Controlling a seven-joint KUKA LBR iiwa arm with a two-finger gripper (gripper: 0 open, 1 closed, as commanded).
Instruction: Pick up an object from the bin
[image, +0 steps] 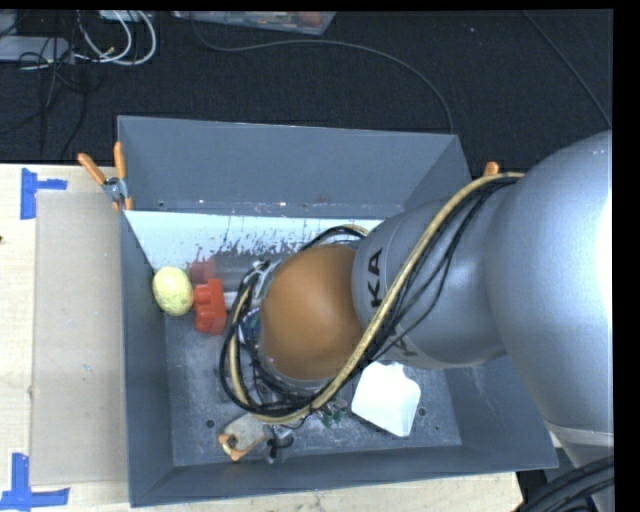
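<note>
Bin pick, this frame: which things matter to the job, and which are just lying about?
Job: grey metal bin; arm's orange wrist cover, low over the bin's middle, hiding whatever lies beneath.

Lying about: yellow-green round fruit and red plastic block, at left; white crumpled piece, at right; small tan thing, by the near wall.
</note>
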